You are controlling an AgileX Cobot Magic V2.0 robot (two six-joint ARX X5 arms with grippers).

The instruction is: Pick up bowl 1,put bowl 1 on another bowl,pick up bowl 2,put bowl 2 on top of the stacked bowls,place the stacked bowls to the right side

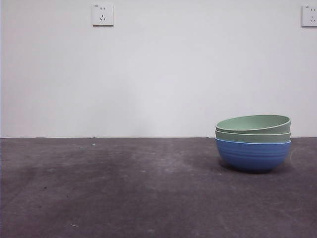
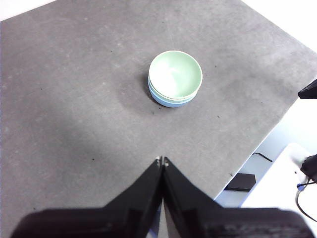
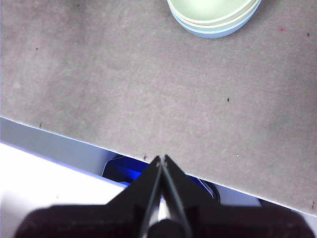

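**Op:** Status check. I see the stacked bowls (image 1: 253, 143) sitting at the right end of the table (image 1: 124, 188) in the front view: blue bowl (image 1: 252, 154) at the bottom, two pale green bowls nested in it, top green bowl (image 1: 253, 123) tilted slightly, rim higher on one side.

**Eng:** Grippers?

**Op:** Both clear of the stack and holding nothing. Left gripper (image 2: 162, 159) has its jaws pressed together, tips touching; it hangs high, with the stack (image 2: 175, 78) well ahead of the tips. Right gripper (image 3: 162, 157) is also clenched on nothing, tips over the table edge, stack (image 3: 214, 17) ahead of it and partly cut off by the frame.

**Eng:** Which arm's closer?

**Op:** My read: right. The bowls fill more of its view, and the stack is on its side of the table. No long axis to worry about, the bowls are round, so any rim approach works.

**Eng:** Anything in the bowls?

**Op:** Top one looks empty from the left wrist. Lower two hold only the bowl above.

**Eng:** Task state?

**Op:** Judging by the layout, stacking and placement look finished. Only concern is that tilted top bowl.
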